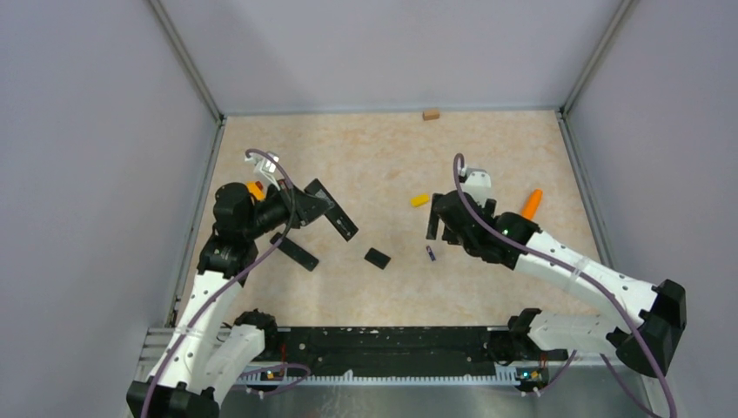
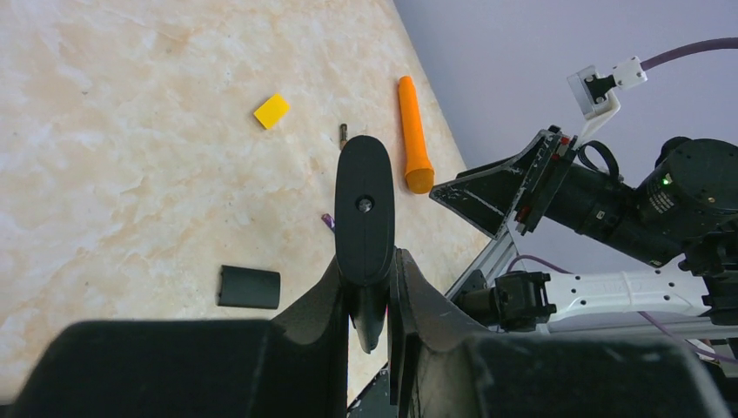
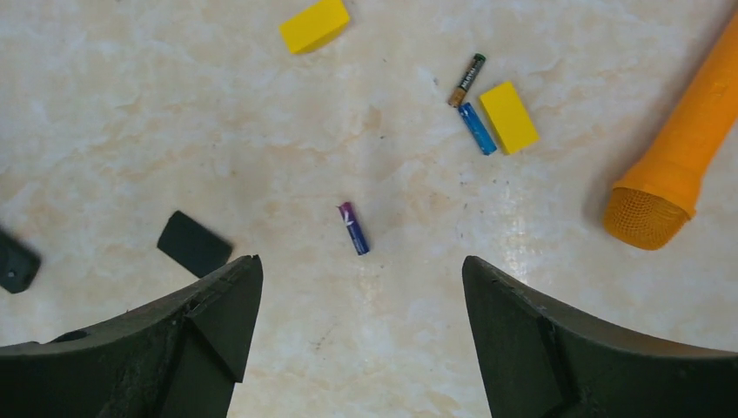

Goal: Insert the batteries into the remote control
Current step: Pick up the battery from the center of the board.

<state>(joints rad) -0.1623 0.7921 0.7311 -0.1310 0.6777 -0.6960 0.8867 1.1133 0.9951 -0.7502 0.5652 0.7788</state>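
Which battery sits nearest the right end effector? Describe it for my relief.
On the beige marbled tabletop, look between the open right end effector's fingers. The small purple-and-blue cylindrical battery lies alone; the blue battery and dark one sit beside a yellow block.

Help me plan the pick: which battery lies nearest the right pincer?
The slim purple-and-blue battery, alone, centred before the right pincer; the blue battery and dark battery lie farther, beside a yellow block.

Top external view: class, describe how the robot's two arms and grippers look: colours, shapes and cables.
The left arm and right arm have white links with black joints. A purple cable runs along each. The left gripper and right gripper are black, each with two broad wedge-shaped fingers. A small green light glows near the right wrist.
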